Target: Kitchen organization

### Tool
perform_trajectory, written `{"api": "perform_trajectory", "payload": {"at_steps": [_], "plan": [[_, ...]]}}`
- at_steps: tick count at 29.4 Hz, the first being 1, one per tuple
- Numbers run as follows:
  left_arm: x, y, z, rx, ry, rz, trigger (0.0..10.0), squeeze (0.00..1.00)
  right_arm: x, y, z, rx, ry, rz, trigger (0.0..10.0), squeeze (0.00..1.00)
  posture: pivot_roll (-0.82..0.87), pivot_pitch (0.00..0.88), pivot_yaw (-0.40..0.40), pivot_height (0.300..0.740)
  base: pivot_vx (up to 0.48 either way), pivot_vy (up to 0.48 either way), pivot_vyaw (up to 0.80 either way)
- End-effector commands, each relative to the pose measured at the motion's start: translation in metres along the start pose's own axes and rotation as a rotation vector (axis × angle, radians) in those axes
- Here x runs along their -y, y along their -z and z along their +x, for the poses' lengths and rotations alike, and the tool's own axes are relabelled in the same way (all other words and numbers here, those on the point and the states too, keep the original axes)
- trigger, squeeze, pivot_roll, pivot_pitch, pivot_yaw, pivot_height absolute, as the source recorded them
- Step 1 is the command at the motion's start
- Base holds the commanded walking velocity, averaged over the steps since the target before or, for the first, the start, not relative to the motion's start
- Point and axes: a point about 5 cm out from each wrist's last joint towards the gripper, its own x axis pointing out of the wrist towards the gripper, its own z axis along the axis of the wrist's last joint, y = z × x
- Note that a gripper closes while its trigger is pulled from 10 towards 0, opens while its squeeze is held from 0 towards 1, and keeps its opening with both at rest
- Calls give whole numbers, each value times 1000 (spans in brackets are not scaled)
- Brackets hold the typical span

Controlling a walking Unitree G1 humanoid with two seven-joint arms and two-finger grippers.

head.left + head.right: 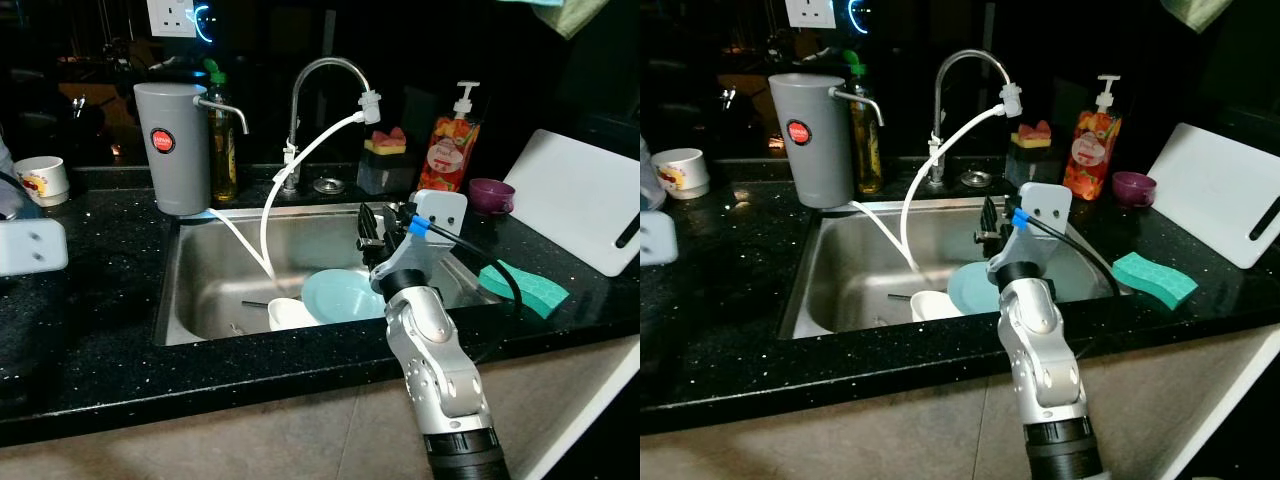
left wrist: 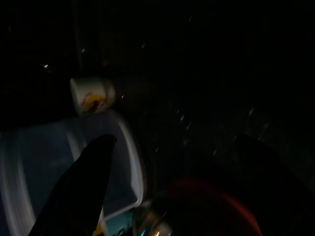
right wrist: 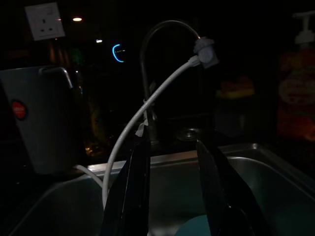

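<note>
Left eye view: a light blue plate [image 1: 342,294] is lying in the steel sink [image 1: 200,270], toward its front edge, touching a white bowl [image 1: 291,314]. The right gripper [image 1: 372,228] is hovering above the plate, its two black fingers [image 3: 139,187] standing apart with nothing between them. A green sponge [image 1: 528,287] is resting on the black counter [image 1: 90,320] beside the sink's right rim. The left gripper [image 2: 81,189] is showing only darkly, and whether it is clenched cannot be told.
</note>
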Motion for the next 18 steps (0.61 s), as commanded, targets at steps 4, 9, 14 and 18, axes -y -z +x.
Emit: {"api": "perform_trajectory", "payload": {"at_steps": [4, 9, 14, 18], "plan": [[17, -5, 24, -82, -40, 16, 10000, 0, 2, 3, -1, -6, 17, -9, 10000, 0, 187, 29, -28, 740, 0, 0, 0], [27, -3, 33, -154, -53, 8, 1294, 0, 2, 3, -1, -5, 18, -8, 10000, 0, 187, 29, -28, 740, 0, 0, 0], [35, 1, 38, -185, -52, -63, 1725, 0, 2, 3, 0, -4, 14, -9, 10000, 0, 185, 34, -33, 740, 0, 0, 0], [46, 8, 40, -239, -43, -144, 10000, 0, 2, 2, 0, -3, 15, -8, 10000, 0, 182, 39, -29, 740, 0, 0, 0]]}}
